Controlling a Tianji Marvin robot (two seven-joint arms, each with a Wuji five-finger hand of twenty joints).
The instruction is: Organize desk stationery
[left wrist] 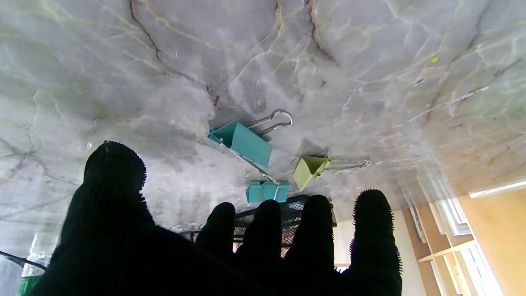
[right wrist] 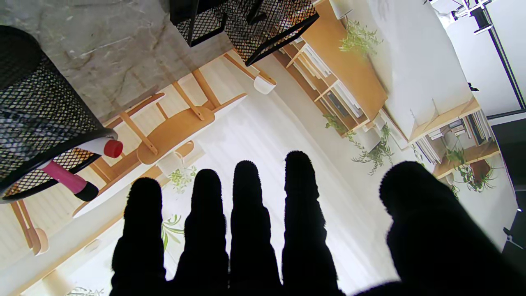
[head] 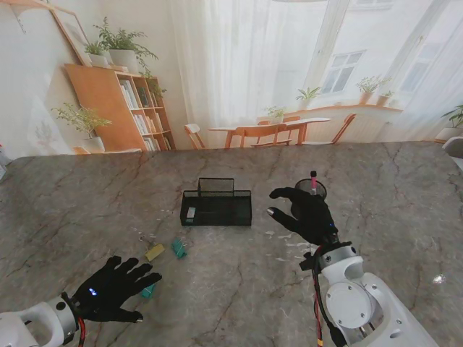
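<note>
Three binder clips lie on the marble table left of centre: a teal one (head: 148, 290) (left wrist: 242, 142) below my left hand's fingertips, a yellow-green one (head: 155, 251) (left wrist: 310, 170) and another teal one (head: 179, 249) (left wrist: 267, 191) farther from me. My left hand (head: 112, 288) (left wrist: 230, 255) rests low over the table, fingers spread, holding nothing. A black mesh organizer tray (head: 217, 220) (right wrist: 246, 24) stands mid-table with a small pale item (head: 191, 213) inside. My right hand (head: 307, 213) (right wrist: 267, 246) hovers open just in front of a round mesh pen cup (head: 319, 189) (right wrist: 37, 111) holding a pink pen (head: 313, 181) (right wrist: 68, 179).
A red-capped white marker (right wrist: 104, 147) also sticks out of the cup. A small shiny speck (head: 438, 278) lies on the table at the right. The table's far edge meets a printed backdrop of a room.
</note>
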